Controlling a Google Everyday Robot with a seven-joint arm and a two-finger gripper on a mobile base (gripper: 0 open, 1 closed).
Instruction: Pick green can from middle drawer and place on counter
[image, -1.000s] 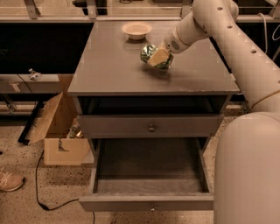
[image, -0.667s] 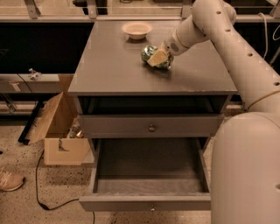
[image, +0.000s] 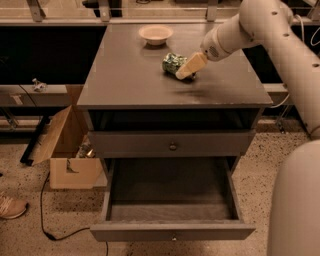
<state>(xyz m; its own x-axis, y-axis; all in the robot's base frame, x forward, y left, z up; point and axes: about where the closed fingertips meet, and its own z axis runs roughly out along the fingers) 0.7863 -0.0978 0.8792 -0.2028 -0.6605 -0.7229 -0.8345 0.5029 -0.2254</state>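
Hand (image: 186, 67): low over the right rear part of the desk (image: 130, 80), at the end of the white arm (image: 260, 25) that comes in from the upper right.
Hand state: it touches the green can; it is open, not clamped on it.
Green can (image: 172, 62): on its side at the desk top, just left of the hand.
Bowl (image: 155, 34): near the rear edge of the desk, apart from the can.
Middle drawer (image: 150, 144): closed, with the round knob at its centre.
Lowest drawer (image: 170, 231): pulled out.
Cardboard box (image: 65, 150): on the floor, left of the cabinet.
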